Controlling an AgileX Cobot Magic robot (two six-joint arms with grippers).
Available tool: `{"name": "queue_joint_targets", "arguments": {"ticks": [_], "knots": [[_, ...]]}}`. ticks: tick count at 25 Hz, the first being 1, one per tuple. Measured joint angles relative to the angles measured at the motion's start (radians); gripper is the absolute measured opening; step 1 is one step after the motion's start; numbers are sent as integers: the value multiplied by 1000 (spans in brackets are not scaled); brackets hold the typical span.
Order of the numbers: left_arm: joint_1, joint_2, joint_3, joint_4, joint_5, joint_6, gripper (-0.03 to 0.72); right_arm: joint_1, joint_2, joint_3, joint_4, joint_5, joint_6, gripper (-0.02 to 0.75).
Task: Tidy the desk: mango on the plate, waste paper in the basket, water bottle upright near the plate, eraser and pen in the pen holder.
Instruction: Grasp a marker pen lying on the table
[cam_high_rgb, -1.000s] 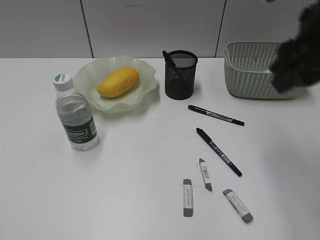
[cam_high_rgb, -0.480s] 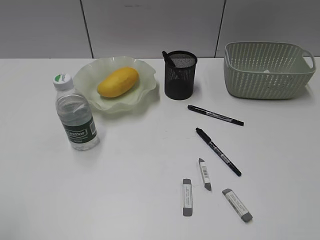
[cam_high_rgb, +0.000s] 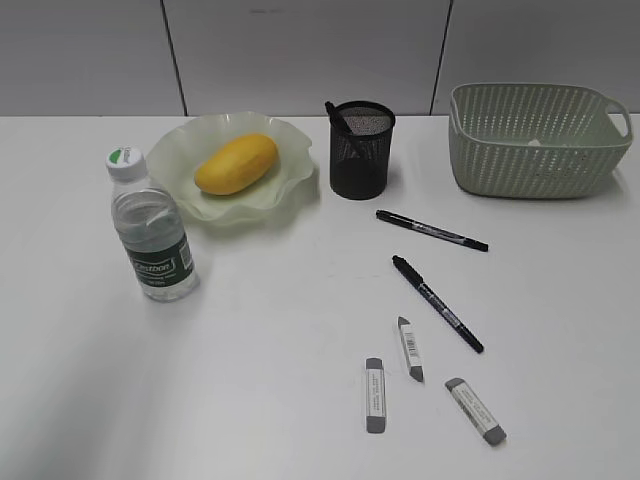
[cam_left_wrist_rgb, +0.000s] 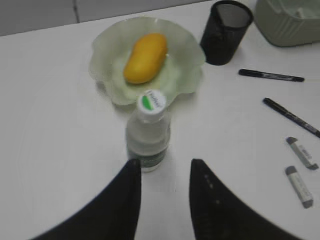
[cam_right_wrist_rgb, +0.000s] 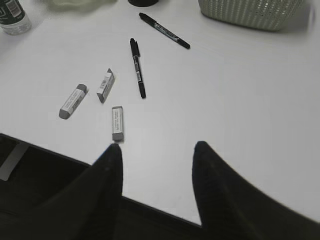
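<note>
Pens (cam_high_rgb: 437, 302) and erasers (cam_high_rgb: 410, 348) are what's left on the table (cam_high_rgb: 260, 380); mango (cam_high_rgb: 236, 163) already sits on the plate (cam_high_rgb: 170, 150), water bottle (cam_high_rgb: 150, 226) stands upright just beside it, and one pen pokes out of the pen holder (cam_high_rgb: 361, 150).

Right end effector (cam_right_wrist_rgb: 156, 150): prongs spread, nothing between them. Nearest eraser (cam_right_wrist_rgb: 117, 123) lies just ahead-left of its left prong, two more erasers further left, both pens ahead, basket (cam_right_wrist_rgb: 250, 12) far ahead-right.

Left end effector (cam_left_wrist_rgb: 165, 167): also spread and empty, bottle right ahead between the prong tips, not touched.

Handling, my guess: erasers are light and rubbery w/ paper sleeves, so pinch across the short sides mid-length. Pens are thin, stiff and prob roll; take mid-barrel, across the axis.

Hard to see: basket contents; only a pale speck shows over the near rim. Neither arm shows in exterior view.
</note>
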Motion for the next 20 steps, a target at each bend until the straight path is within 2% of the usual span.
{"name": "queue_joint_targets", "arguments": {"ticks": [3, 5, 9, 13, 17, 18, 20], "knots": [[-147, 160, -77, 21, -44, -42, 249, 0, -1, 0, 3, -8, 0, 356], [-254, 298, -140, 82, -53, -118, 249, 0, -1, 0, 3, -12, 0, 346], [-416, 571, -284, 177, -68, -260, 286, -27, -11, 0, 8, -16, 0, 338], [-483, 824, -470, 186, -75, -344, 349, -115, -66, 0, 13, -19, -1, 336], [-492, 1036, -666, 192, -40, -425, 407, -167, -76, 0, 17, -19, -1, 332], [-492, 1131, -762, 192, -15, -477, 417, -173, -76, 0, 18, -19, -1, 331], [-492, 1168, -800, 186, -1, -505, 419, -173, -76, 0, 18, -19, -1, 331]]}}
